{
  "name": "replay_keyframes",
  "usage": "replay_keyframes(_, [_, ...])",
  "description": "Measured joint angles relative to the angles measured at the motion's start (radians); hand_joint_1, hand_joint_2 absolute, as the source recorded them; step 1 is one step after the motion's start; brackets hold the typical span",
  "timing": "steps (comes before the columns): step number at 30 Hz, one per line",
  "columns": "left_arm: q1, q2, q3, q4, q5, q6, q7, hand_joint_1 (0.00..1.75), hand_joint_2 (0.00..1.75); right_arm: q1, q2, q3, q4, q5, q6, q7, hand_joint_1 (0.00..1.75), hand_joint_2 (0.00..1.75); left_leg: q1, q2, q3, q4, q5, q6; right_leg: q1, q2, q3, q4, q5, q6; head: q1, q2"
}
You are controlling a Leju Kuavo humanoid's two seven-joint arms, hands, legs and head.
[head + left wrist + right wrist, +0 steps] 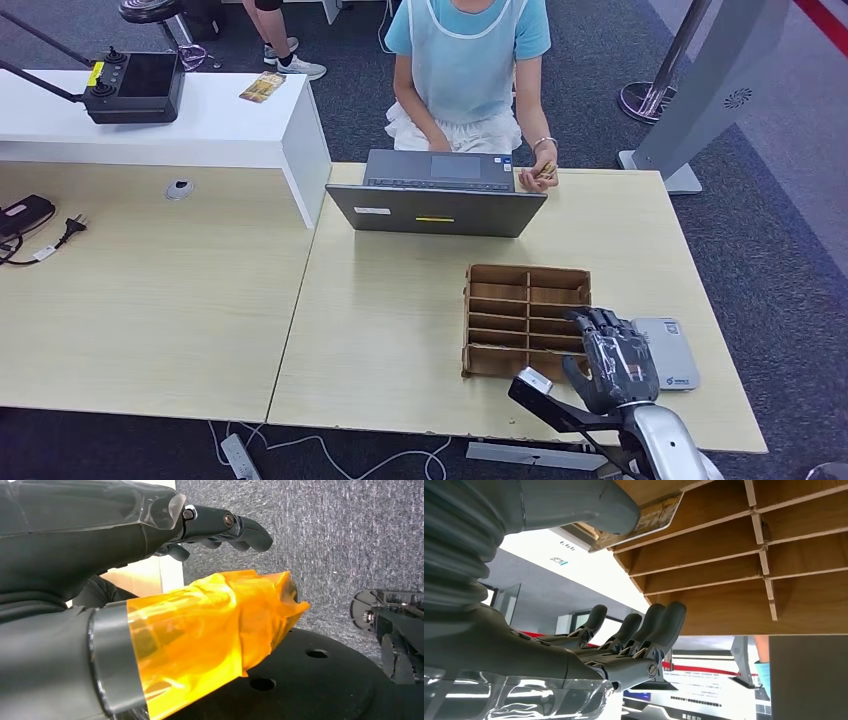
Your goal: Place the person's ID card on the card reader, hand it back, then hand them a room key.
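Desk (400, 330) of pale wood, on which we list a brown divided organizer (527, 320), a grey card reader (668, 352) just beside its right side, and an open grey laptop (437, 195) at the far edge. Behind the laptop we note a seated person in a light blue top (467, 50), one of whose hands (540, 175) holds a small card-like object at the laptop's corner; we cannot tell whether it is the ID card.

Right hand (612, 358): over the organizer's near right corner, between organizer and reader. In the right wrist view we see its fingers (644, 630) extended and apart, holding nothing, the thumb (574, 502) lying against a card (644, 522) seated in one compartment.

Left hand (150, 540): fingers loosely extended, grasping nothing, thumb wrapped in orange film (210, 630), grey carpet (325, 540) behind it.

White side counter (200, 120) at far left, bearing a black controller (135, 87) and a small card (262, 87).
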Motion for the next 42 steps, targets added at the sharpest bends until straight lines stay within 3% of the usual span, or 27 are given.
replay_keyframes(14, [-0.001,-0.006,0.0,0.0,0.002,0.0,0.0,0.0,0.0,-0.001,0.019,0.005,0.027,0.02,0.013,0.011,0.72,1.75,0.0,0.0,0.0,0.0,0.0,0.0,0.0,0.0,0.0,0.0,0.0,0.0,0.0,0.0])
replay_keyframes(17, [-0.001,-0.006,0.0,0.0,0.002,0.0,0.0,0.0,0.0,-0.001,0.021,0.005,0.029,0.02,0.014,0.012,0.87,1.75,0.0,0.0,0.0,0.0,0.0,0.0,0.0,0.0,0.0,0.0,0.0,0.0,0.0,0.0])
replay_keyframes(21, [-0.001,-0.006,0.0,0.0,0.002,0.0,0.0,0.0,0.0,0.0,0.022,0.005,0.032,0.021,0.013,0.012,1.36,1.75,0.0,0.0,0.0,0.0,0.0,0.0,0.0,0.0,0.0,0.0,0.0,0.0,0.0,0.0])
replay_keyframes(42, [-0.001,-0.005,0.0,0.0,-0.001,-0.001,0.0,0.0,0.0,0.005,0.024,-0.006,0.028,0.022,0.01,0.012,1.42,1.75,0.0,0.0,0.0,0.0,0.0,0.0,0.0,0.0,0.0,0.0,0.0,0.0,0.0,0.0])
